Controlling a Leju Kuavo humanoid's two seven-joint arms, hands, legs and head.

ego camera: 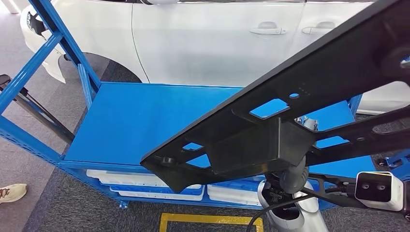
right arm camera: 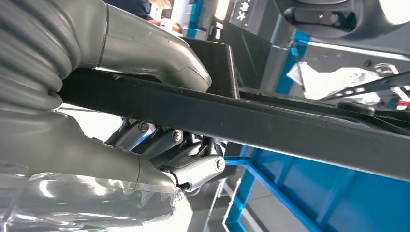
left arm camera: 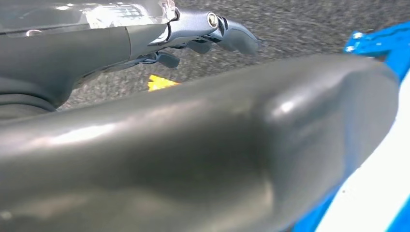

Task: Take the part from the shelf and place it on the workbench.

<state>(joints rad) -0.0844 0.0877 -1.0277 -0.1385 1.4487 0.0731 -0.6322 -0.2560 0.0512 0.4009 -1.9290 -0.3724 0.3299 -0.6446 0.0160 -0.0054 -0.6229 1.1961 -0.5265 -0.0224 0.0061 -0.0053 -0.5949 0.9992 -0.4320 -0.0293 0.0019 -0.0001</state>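
Note:
The part [ego camera: 270, 130] is a long black plastic panel with cut-outs, held tilted in the air above the blue shelf [ego camera: 135, 121], its low end toward the shelf's front. My right hand [right arm camera: 121, 159] grips one of its black bars [right arm camera: 290, 125], thumb [right arm camera: 154, 53] on one side and fingers [right arm camera: 193, 164] curled on the other. My left hand [left arm camera: 145, 38] is empty and away from the part, with its fingers [left arm camera: 232, 36] stretched out and floor showing between them and the thumb. A silver arm [ego camera: 290, 203] reaches up under the panel.
The shelf's top board is bare blue; white bins [ego camera: 145, 181] sit on the level below. A white car [ego camera: 208, 38] stands right behind the shelf. Blue uprights [ego camera: 53, 43] rise at the left. A yellow floor mark [ego camera: 208, 220] lies in front, and a person's shoe [ego camera: 12, 192] is at the far left.

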